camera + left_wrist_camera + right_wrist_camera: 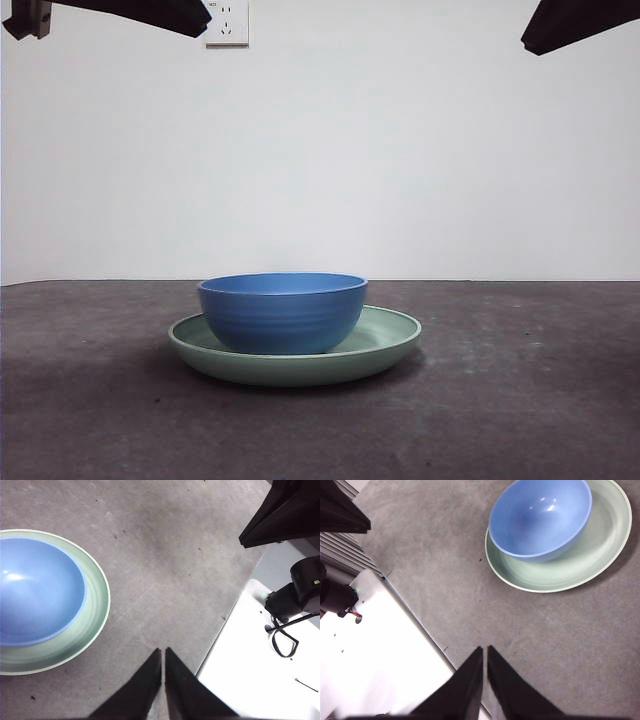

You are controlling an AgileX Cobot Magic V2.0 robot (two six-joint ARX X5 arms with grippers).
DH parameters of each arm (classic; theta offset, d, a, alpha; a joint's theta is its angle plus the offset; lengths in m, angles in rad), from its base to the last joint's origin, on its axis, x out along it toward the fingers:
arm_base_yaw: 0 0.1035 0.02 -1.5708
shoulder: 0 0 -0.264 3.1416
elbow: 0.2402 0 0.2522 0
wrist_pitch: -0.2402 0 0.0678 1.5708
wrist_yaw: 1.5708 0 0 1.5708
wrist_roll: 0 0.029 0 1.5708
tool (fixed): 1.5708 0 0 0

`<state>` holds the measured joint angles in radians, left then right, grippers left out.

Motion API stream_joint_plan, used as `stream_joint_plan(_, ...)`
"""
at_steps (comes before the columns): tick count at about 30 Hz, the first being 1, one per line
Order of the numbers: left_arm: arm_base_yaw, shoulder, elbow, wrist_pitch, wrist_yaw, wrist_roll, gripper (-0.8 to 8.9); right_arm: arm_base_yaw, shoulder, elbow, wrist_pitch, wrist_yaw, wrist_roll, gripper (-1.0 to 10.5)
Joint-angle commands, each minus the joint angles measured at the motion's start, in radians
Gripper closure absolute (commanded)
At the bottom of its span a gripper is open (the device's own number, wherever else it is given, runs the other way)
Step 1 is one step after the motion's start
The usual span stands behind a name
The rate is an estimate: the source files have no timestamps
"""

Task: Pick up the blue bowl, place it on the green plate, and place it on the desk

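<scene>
Dark grey desk (540,400) under a white wall, and the blue bowl (283,312) sits inside the green plate (385,345), off-centre. Left gripper (163,652) and right gripper (485,651) hang high, jaws closed and empty, neither clearly nearer the bowl

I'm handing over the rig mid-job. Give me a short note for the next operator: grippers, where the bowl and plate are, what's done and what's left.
Left gripper: shut, empty, hanging above bare desk beside the plate.
Right gripper: shut, empty, above the desk's edge, away from the plate.
In the front view both arms show only as dark tips at the top corners.
Bowl: upright in the plate, set off-centre toward one side.
Plate: flat on the desk, near its middle.
Done: the bowl is on the plate.
Left: if the bowl is still to go on the desk, lift it off the plate and set it down there.
</scene>
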<state>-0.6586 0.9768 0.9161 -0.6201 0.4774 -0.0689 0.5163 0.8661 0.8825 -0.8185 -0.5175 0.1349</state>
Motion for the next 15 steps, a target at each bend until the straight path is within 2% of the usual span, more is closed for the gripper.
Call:
stream_joint_plan(1,-0.009,0.008,0.007,0.012,0.005,0.008,8.03,0.007,0.008,0.019,0.011,0.001,-0.013,9.4)
stream_joint_plan(10,-0.003,-0.013,0.007,0.016,0.005,0.008,8.03,0.007,0.008,0.019,0.011,0.001,-0.013,9.4)
stream_joint_plan(13,0.025,-0.061,0.007,0.028,-0.016,0.084,8.03,0.007,0.008,0.019,0.012,0.001,-0.013,9.4)
stream_joint_plan(15,0.066,-0.107,0.006,0.068,-0.065,0.111,8.03,0.007,0.008,0.019,0.013,0.001,-0.013,9.4)
